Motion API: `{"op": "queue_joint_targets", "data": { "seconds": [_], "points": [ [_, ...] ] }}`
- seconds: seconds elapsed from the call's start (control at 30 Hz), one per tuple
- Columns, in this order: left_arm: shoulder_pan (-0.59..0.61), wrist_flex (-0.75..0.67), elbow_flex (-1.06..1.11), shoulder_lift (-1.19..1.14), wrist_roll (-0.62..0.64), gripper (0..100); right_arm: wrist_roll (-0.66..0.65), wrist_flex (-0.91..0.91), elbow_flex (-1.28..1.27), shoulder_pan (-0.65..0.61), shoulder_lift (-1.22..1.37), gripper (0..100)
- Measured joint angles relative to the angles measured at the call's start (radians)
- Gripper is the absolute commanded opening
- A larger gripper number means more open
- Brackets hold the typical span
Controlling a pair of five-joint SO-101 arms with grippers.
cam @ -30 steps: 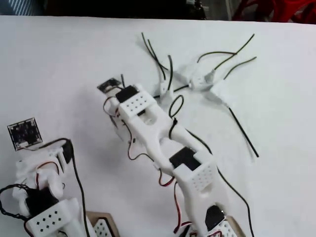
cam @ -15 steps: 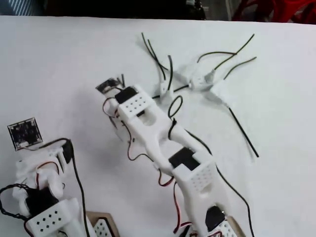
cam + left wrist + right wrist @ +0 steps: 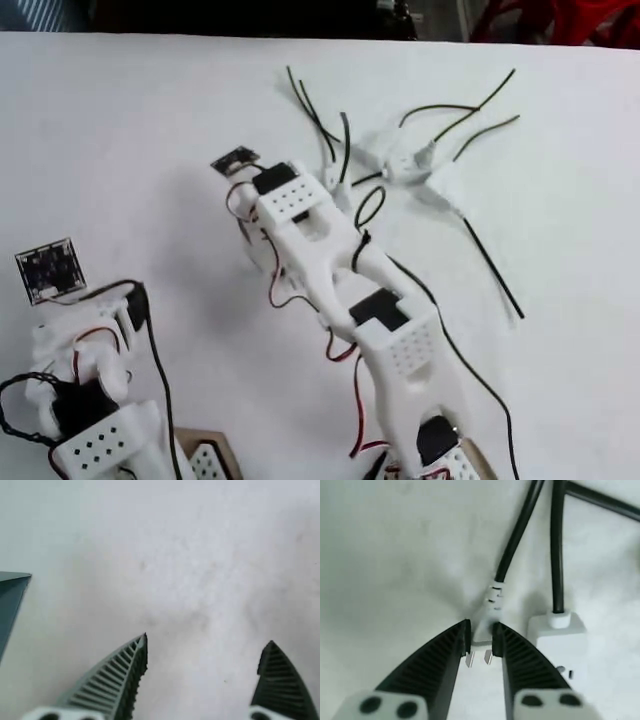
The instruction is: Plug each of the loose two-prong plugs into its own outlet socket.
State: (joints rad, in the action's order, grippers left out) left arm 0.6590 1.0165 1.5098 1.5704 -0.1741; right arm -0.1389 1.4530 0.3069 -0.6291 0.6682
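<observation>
We find the right gripper [image 3: 481, 637] clamped on a plug [image 3: 486, 616]. The outlet sockets [image 3: 402, 160] lie near, at three o'clock. The left gripper [image 3: 207, 647] stands apart over bare table. We recommend levelling the prongs and aligning squarely before pressing.

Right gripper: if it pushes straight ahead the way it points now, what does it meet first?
The small white two-prong plug, pinched between the right gripper's fingers; straight beyond lies that plug's black cord. Depth to the white table is unclear.

No legible text, label, brand, number or sign anywhere.
</observation>
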Motion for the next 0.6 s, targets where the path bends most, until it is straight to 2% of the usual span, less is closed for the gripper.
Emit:
{"op": "queue_joint_targets", "data": {
  "seconds": [0.6],
  "points": [
    [0.0, 0.0, 0.0, 0.0, 0.0, 34, -0.041, 0.028, 0.041, 0.017, 0.058, 9.8]
  ]
}}
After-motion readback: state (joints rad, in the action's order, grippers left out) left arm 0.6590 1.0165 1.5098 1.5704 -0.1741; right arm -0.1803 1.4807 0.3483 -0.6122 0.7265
